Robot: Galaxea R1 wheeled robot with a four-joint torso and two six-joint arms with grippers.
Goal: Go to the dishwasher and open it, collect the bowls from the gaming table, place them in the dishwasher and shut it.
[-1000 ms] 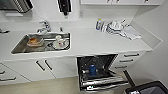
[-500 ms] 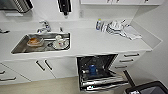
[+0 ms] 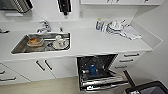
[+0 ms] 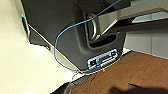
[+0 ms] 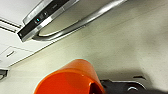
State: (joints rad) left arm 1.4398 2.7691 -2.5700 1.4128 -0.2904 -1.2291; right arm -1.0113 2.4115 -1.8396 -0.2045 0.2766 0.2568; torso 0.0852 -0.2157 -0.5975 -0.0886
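while head view shows dishwasher (image 3: 100, 72) open, right wrist shows orange bowl (image 5: 68, 78); fingers' state unclear

Dark grey base housing (image 4: 72, 32), thin blue cable (image 4: 57, 42) looped across, small green indicator light (image 4: 93, 63).

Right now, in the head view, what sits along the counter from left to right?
Faucet → sink holding an orange bowl and then white dishes → small bottle → stacked plates → white cloth. The open dishwasher lies below, under the stretch between sink and cloth.
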